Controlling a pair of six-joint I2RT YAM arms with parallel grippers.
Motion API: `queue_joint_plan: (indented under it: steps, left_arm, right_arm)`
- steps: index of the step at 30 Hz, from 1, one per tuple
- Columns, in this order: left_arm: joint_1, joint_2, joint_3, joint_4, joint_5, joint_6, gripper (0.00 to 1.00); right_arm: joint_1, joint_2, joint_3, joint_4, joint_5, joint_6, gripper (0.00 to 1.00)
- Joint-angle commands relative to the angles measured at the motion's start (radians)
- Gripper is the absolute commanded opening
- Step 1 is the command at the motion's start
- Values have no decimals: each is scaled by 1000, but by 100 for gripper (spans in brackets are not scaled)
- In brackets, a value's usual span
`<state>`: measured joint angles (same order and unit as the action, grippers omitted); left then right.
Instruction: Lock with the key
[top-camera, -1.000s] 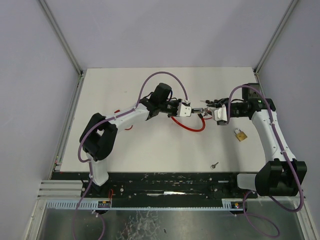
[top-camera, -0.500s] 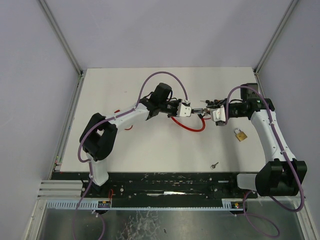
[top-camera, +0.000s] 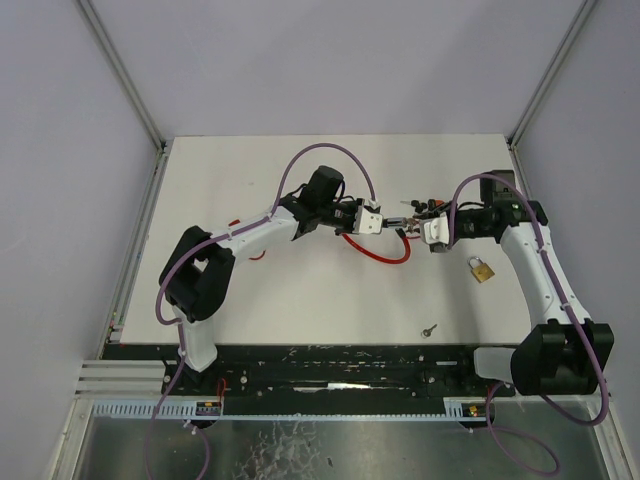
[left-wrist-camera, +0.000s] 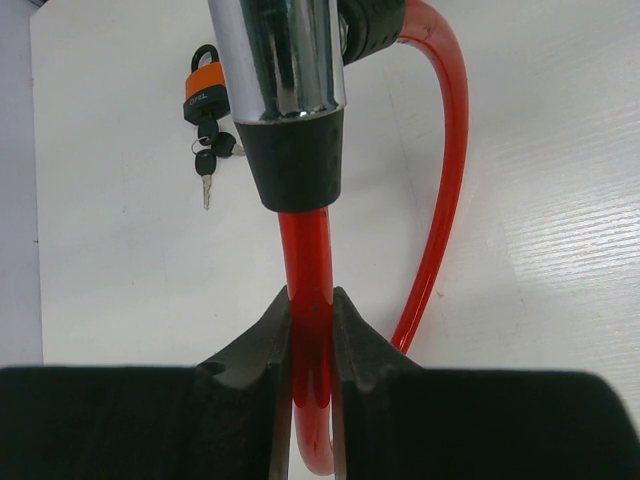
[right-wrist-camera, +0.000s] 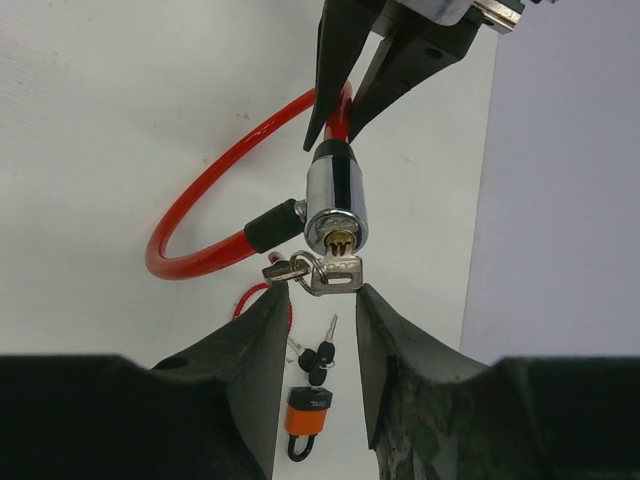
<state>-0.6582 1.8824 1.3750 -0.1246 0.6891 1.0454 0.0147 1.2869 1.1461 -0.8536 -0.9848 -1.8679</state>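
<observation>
Hold: left gripper (left-wrist-camera: 311, 302) clenched on red cable (left-wrist-camera: 309, 255), steadying cylinder (right-wrist-camera: 335, 200); right gripper (right-wrist-camera: 322, 293) released, so centre on key (right-wrist-camera: 338, 268), pinch, turn squarely

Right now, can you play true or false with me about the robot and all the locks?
The left gripper squeezes the red cable. True.
The keyhole of the silver lock is empty. False: a key sticks in it.
A gold padlock lies on the table near the right arm. True.
The right gripper holds the orange padlock. False: the orange padlock lies on the table, and the key sits between that gripper's fingers.
</observation>
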Motion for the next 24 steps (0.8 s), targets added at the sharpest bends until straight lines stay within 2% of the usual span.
queue_joint_plan:
  steps: [1, 13, 24]
  left_arm:
    - [6, 38, 7, -55, -4, 11, 0]
    - [6, 40, 11, -61, 1, 12, 0]
    - [6, 43, 16, -67, 4, 13, 0]
  right_arm:
    - [11, -66, -17, 36, 2, 46, 41]
    - [26, -52, 16, 3, 25, -51, 39]
    - [44, -54, 9, 14, 58, -73, 38]
